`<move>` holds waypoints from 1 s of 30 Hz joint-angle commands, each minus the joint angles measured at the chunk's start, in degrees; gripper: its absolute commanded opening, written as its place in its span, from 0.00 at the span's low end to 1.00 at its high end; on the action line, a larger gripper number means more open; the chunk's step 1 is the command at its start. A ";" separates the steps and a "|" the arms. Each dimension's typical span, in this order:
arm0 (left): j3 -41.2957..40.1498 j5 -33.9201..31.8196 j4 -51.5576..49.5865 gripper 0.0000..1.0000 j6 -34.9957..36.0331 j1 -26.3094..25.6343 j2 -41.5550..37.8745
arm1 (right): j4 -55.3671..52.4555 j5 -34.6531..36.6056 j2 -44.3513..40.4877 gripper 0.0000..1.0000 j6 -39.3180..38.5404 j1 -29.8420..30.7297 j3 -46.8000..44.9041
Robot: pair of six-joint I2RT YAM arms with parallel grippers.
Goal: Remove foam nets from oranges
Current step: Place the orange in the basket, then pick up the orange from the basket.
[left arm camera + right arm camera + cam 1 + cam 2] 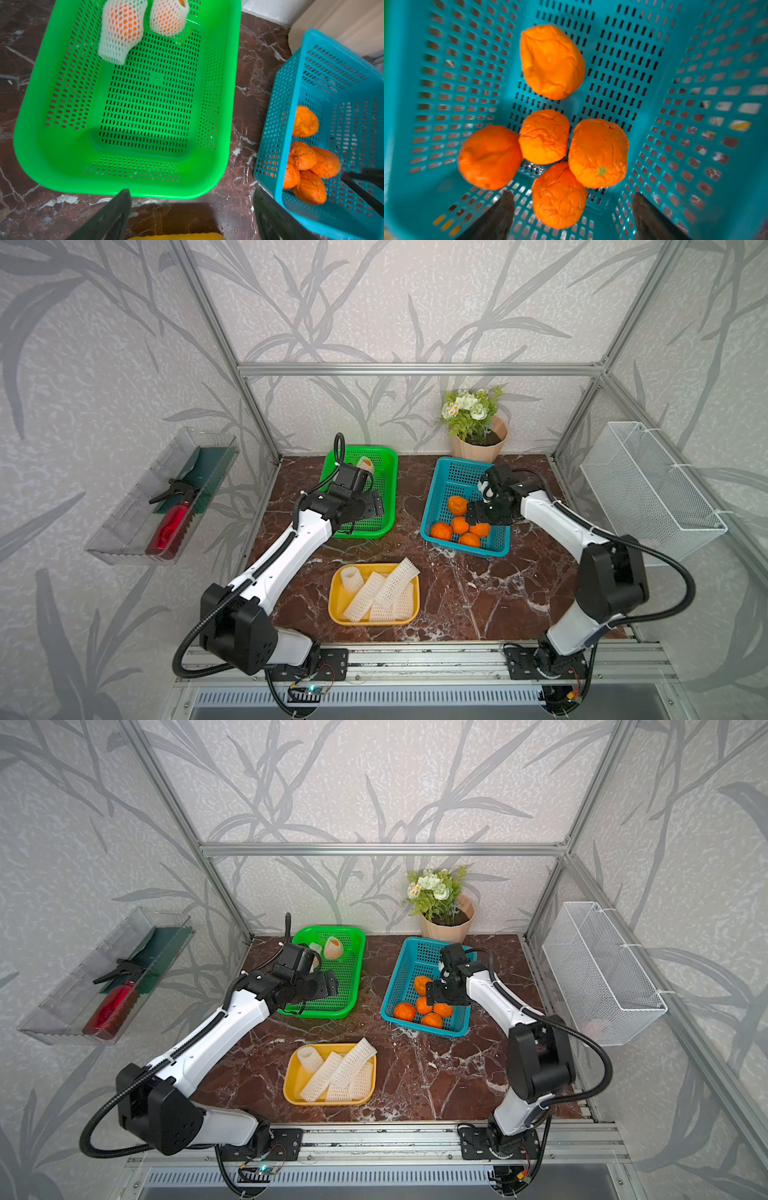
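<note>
- Nearest, the left gripper [191, 190] hovers over the near rim of the green basket [31, 124], jaws wide, holding nothing.
- Over the blue basket [716, 62], the right gripper [572, 193] spreads its jaws wide, clear of the fruit.
- Up front, the yellow tray [338, 608] holds loose foam nets [365, 601], most lying flat, long axes slanting near-left to far-right; one stands on end.
- Two netted oranges [121, 31] lie side by side at the green basket's far end.
- Five bare oranges [544, 137] sit in the blue basket, four bunched, one apart.
</note>
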 commanded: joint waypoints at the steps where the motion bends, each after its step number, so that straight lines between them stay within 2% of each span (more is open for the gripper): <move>1: 3.60 -0.67 1.24 0.91 1.53 3.22 5.06 | 1.55 -5.21 -8.42 0.89 0.30 0.42 -2.98; 4: 7.74 2.71 2.91 0.91 4.33 6.30 10.88 | 1.46 -8.99 -14.92 0.89 0.60 2.01 -5.70; 7: 10.60 5.77 7.70 0.91 7.11 7.83 15.93 | 2.50 -9.45 -21.06 0.91 0.17 5.77 -9.05; 15: 18.22 8.30 17.51 0.91 12.79 8.64 28.09 | 1.98 -12.26 -30.62 0.91 6.74 7.66 -14.84; 27: 32.76 -0.33 14.38 0.90 19.21 9.28 43.23 | -5.00 -11.09 -31.83 0.91 5.20 7.64 -14.98; 30: 36.36 -0.68 13.65 0.90 20.15 9.53 46.59 | -5.73 -10.88 -31.67 0.91 5.30 7.66 -15.19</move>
